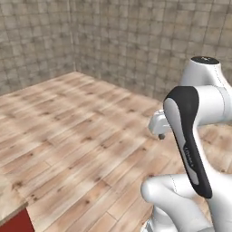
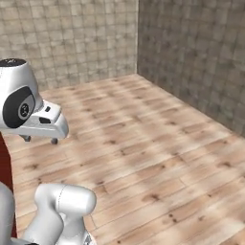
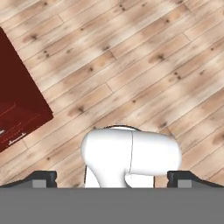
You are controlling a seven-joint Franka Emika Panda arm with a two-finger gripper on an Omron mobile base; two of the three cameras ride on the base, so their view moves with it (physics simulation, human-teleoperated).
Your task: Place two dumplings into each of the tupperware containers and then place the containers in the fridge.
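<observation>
Item, far left: a dark red cabinet (image 3: 19, 103) with thin pale line handles, seen from above in my hand view; its red corner (image 1: 18, 223) also shows at the lower left of the left base view, under a pale wooden top, and a red strip (image 2: 5, 177) runs behind my arm in the right base view. Item, centre: wooden plank floor (image 1: 77, 131), light brown with darker knots, stretching to the walls. Item, rear: tiled stone walls (image 2: 91, 38) in grey-beige, meeting at a corner. Item, right of the left base view: my own arm, folded, with my gripper (image 1: 159, 128) held out over the floor and pointing downward; in the right base view the same gripper (image 2: 40, 139) hangs at the left. My finger tips (image 3: 43, 178) sit far apart at the two bottom corners of the hand view, so my hand is spread wide and holds nothing. Dumplings, tupperware containers, fridge: I cannot tell where they are from here.
</observation>
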